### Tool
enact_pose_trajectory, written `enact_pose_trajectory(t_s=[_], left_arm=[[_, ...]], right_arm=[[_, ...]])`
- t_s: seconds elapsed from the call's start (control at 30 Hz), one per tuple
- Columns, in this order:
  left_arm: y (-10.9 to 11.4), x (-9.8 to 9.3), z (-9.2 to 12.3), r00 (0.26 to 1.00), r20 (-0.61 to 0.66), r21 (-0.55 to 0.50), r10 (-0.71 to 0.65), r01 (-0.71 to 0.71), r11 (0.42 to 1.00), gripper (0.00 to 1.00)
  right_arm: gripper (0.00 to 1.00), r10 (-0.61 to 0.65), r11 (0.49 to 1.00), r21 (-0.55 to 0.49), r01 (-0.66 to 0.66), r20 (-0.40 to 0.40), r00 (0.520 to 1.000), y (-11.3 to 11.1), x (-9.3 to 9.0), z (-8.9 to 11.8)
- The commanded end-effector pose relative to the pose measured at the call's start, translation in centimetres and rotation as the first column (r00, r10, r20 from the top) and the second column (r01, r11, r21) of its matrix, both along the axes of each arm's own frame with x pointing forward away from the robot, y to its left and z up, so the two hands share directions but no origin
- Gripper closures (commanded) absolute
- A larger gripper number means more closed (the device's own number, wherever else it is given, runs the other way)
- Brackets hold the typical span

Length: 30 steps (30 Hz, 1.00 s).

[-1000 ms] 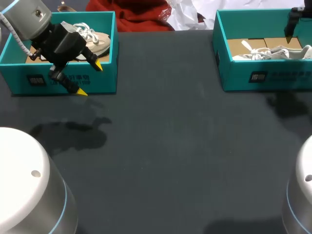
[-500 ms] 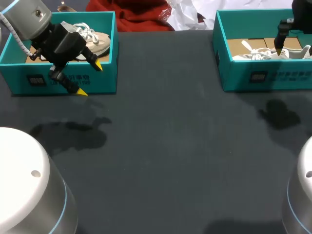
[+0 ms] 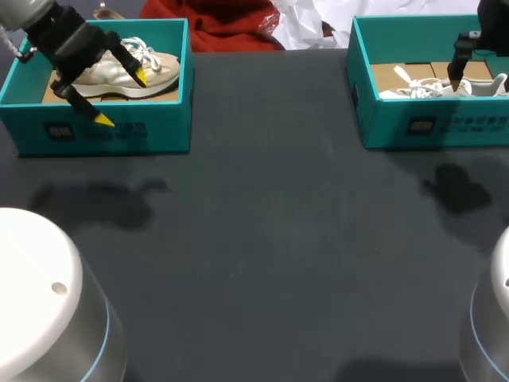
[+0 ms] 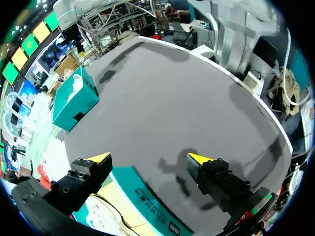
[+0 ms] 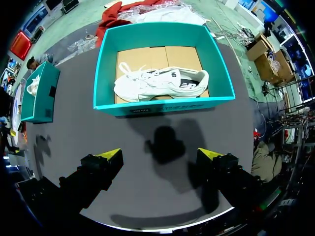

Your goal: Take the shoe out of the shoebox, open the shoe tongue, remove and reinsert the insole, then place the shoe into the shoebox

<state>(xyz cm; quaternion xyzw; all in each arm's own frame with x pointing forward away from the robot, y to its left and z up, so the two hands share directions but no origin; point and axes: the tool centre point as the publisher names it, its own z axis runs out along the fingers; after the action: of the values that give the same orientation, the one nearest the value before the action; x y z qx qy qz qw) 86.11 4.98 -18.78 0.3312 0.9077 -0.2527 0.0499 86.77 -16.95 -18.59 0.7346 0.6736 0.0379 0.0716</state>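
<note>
Now: both hands spread, shoes boxed

Your left hand hangs with its fingers spread over the front wall of the left shoebox, where the beige shoe lies. Your right hand is spread too, holding nothing. Ahead of it the white shoe lies in the right shoebox on the table.

Dark table, left shoebox, right shoebox
</note>
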Motion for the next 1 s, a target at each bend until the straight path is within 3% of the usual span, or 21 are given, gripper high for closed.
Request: enact_pose_trajectory(t_s=[0.03, 0.1, 0.2, 0.63, 0.9, 1.0], left_arm=[[1.8, 3.6, 1.3, 0.991, -0.053, 0.046, -0.126, 0.129, 0.991, 0.0], [2.7, 4.5, 1.5, 0.989, -0.029, 0.068, -0.146, 0.148, 0.987, 0.0], [4.5, 5.4, 2.0, 0.954, 0.051, 0.054, -0.294, 0.292, 0.955, 0.0], [4.5, 5.4, 2.0, 0.954, 0.051, 0.054, -0.294, 0.292, 0.955, 0.0], [8.6, 12.2, 2.0, 0.849, 0.147, 0.266, -0.508, 0.46, 0.847, 0.0], [10.7, 15.2, 1.8, 0.777, 0.111, 0.327, -0.62, 0.56, 0.761, 0.0]], right_arm=[[0.0, 0.0, 1.0, 0.0, 0.0, 0.002, 1.0, 0.0, -0.1, 0.0], [0.0, 0.0, 1.0, 0.0, 0.0, 0.002, 1.0, 0.0, -0.1, 0.0], [0.0, 0.0, 1.0, 0.0, 0.0, 0.002, 1.0, 0.0, -0.1, 0.0], [0.0, 0.0, 1.0, 0.0, 0.0, 0.002, 1.0, 0.0, -0.1, 0.0], [0.0, 0.0, 1.0, 0.0, 0.0, 0.002, 1.0, 0.0, -0.1, 0.0], [0.0, 0.0, 1.0, 0.0, 0.0, 0.002, 1.0, 0.0, -0.1, 0.0]])
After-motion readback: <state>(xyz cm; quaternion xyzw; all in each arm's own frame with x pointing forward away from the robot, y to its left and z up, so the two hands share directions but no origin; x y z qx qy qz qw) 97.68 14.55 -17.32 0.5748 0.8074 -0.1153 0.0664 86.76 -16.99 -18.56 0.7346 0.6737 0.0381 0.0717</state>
